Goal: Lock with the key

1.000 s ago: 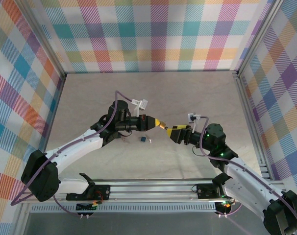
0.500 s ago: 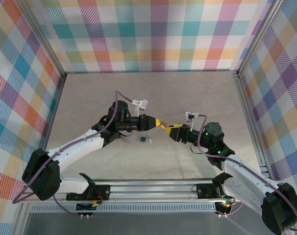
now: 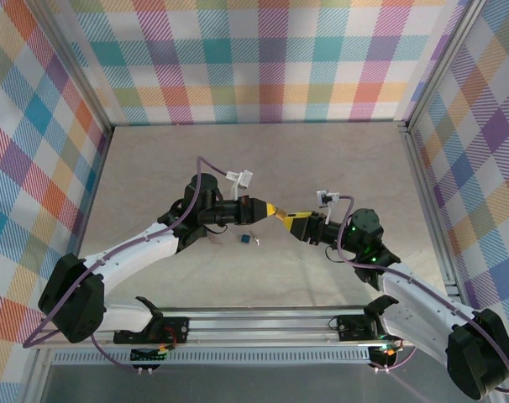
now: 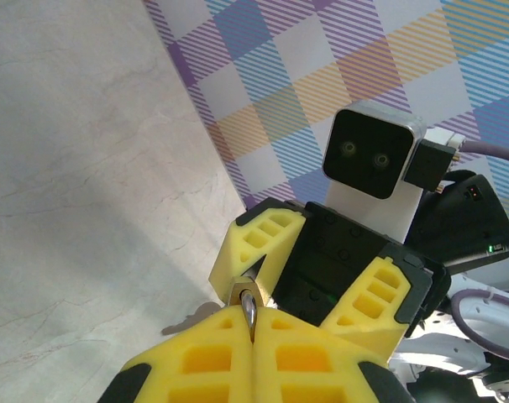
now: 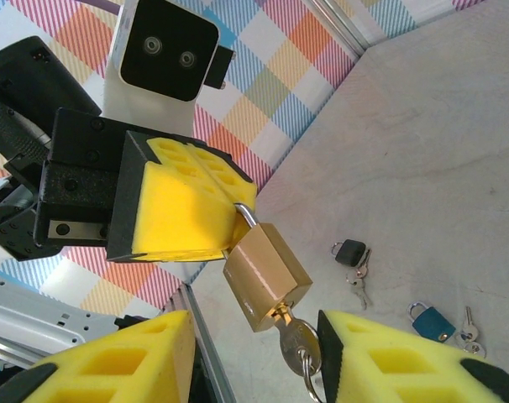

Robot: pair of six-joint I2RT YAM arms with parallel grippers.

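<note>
Brass marks the padlock (image 5: 267, 273) at the centre of things: it hangs above the counter (image 3: 322, 159), held by its silver shackle (image 5: 244, 217), which is pinched between the yellow pads of the left pincer (image 3: 274, 211). That pincer is pressed together on the shackle, its two pads meeting with only the metal loop between them, as the left wrist view shows. The lock's body tilts down and away from those pads, with its keyhole end lowest. A key (image 5: 298, 342) sits in the keyhole, its round bow sticking out below with a ring through it. The right pincer (image 5: 254, 332) faces the left one tip to tip in the top view, the two arms meeting over the middle of the counter. Its yellow fingers (image 5: 389, 357) stand apart, one on each side of the key. In the right wrist view the key lies close to the finger on the right, though whether it touches cannot be told, and a clear gap separates it from the other finger, so the key is not clamped. On the counter beneath lie two smaller locks near each other: a black padlock (image 5: 349, 250) with keys beside it, and a blue padlock (image 5: 428, 321), also with keys close by. Around the counter on three sides stand plaid walls (image 3: 263, 59) in many colours
</note>
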